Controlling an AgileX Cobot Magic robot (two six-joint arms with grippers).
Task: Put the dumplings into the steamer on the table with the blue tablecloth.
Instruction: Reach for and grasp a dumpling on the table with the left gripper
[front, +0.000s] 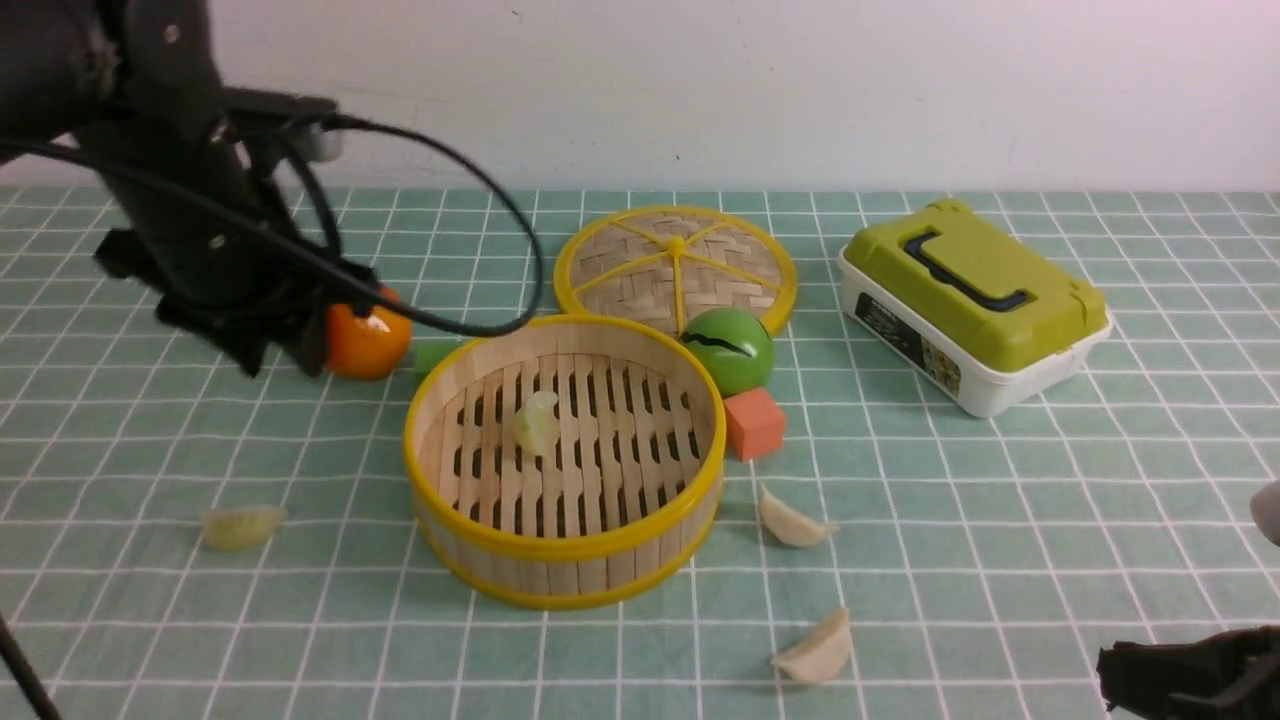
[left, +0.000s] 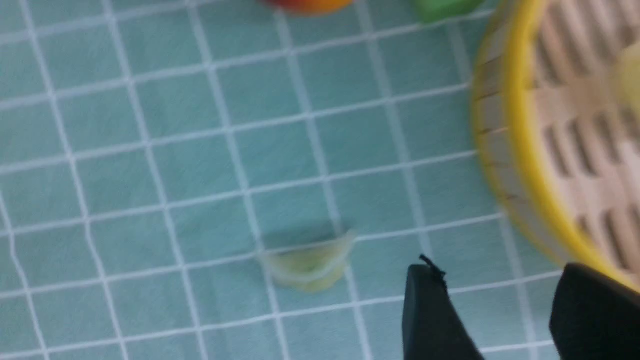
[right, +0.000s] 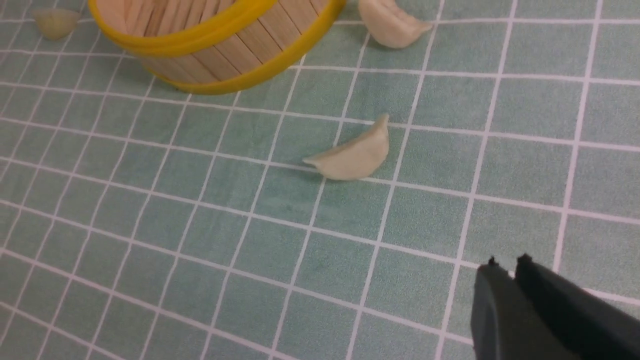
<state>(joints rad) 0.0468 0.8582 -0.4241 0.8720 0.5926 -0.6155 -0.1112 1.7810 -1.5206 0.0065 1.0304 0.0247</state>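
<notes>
Dumpling (front: 243, 525) left of steamer (front: 560, 575) lies lengthwise left-to-right.

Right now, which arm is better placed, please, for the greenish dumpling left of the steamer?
Likely left: the left pincer, open, hangs near that dumpling; the right pincer, shut, sits beyond the steamer.

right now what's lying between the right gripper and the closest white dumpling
Nothing: in the right wrist view only bare tablecloth lies between the right gripper and that white dumpling.
</notes>
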